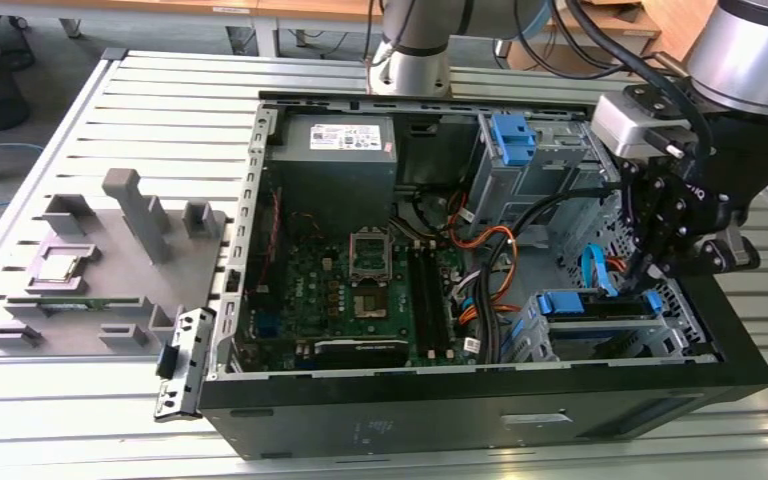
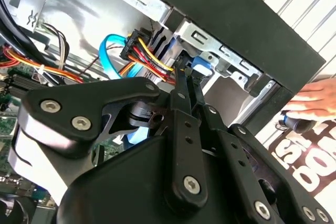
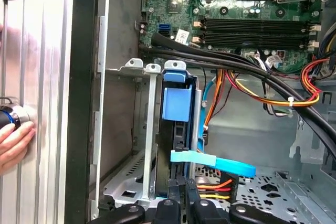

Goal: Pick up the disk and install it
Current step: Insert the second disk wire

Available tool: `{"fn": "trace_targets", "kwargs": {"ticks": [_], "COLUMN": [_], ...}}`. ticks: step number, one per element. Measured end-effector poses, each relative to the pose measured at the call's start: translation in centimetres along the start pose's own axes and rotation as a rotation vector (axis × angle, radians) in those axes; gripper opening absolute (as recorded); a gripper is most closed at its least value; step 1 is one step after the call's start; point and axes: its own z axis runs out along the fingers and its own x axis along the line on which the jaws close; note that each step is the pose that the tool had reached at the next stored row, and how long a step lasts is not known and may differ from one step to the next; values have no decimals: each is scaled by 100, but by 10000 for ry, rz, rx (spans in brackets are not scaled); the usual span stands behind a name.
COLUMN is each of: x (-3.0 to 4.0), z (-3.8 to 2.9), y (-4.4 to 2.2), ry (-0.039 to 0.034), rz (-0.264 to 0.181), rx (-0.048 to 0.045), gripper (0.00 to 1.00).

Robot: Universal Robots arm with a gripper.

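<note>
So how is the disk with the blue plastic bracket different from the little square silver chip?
The disk with its blue plastic bracket sits inside the black computer case, slotted in a metal cage. The small square silver chip lies outside the case on the grey holder. The disk looks bigger than the chip. The gripper is right by the disk, far from the chip. Both are computer parts.

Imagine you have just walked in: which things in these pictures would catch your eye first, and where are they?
The open computer case lies on a slatted metal table, its green motherboard exposed. The robot's black hand reaches into the corner at the exterior view's right, at the drive cage, where the disk with its blue bracket sits upright. A person's hand rests outside the case.
</note>
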Motion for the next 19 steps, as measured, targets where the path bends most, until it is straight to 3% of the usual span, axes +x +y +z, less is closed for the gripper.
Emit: {"fn": "trace_targets", "kwargs": {"ticks": [11,19], "x": [6,5], "z": [14,14], "y": [84,86], "ry": [-4,-9], "rz": [-256,-377], "rx": [247,268], "gripper": [17,17]}}
